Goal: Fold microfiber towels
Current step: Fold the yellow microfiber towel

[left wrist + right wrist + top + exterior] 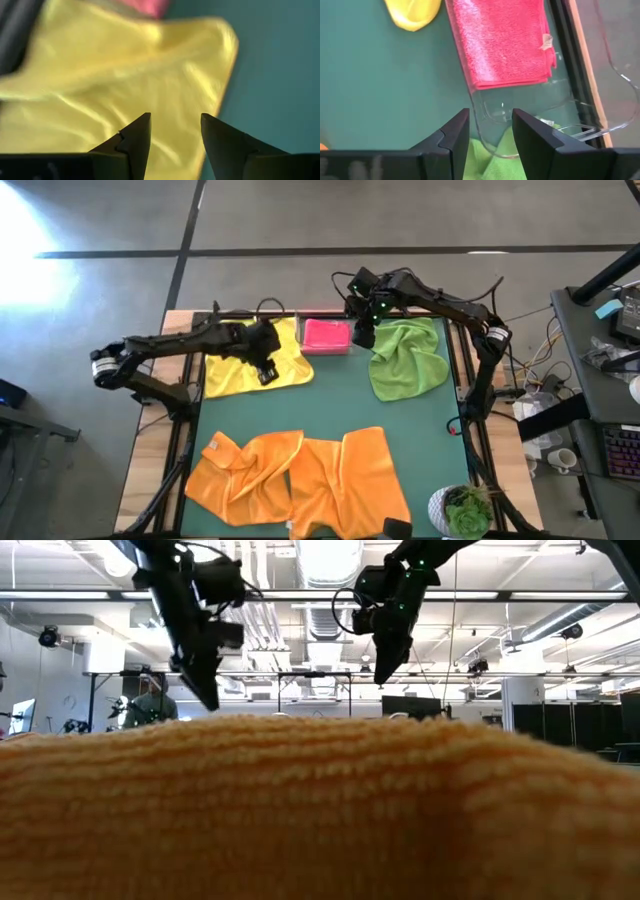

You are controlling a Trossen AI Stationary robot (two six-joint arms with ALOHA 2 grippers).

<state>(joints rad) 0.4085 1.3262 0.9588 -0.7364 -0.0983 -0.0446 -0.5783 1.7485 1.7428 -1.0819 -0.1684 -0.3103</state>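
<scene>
A crumpled yellow towel (245, 365) lies at the far left of the green mat. My left gripper (267, 370) hovers open over the yellow towel (115, 85), near its right edge. A folded pink towel (502, 42) rests in the clear plastic tray (530, 107) at the far middle. A bunched green towel (408, 358) lies at the far right. My right gripper (362, 332) hangs open above the gap between the tray and the green towel (485, 160). Two orange towels (245, 480) (350, 485) lie rumpled along the near edge.
A potted plant (465, 510) stands at the near right corner. Bare green mat (340, 405) shows in the middle, between the far towels and the orange ones. In the low view an orange towel (320, 810) fills the lower half, and a person (150, 700) stands far behind.
</scene>
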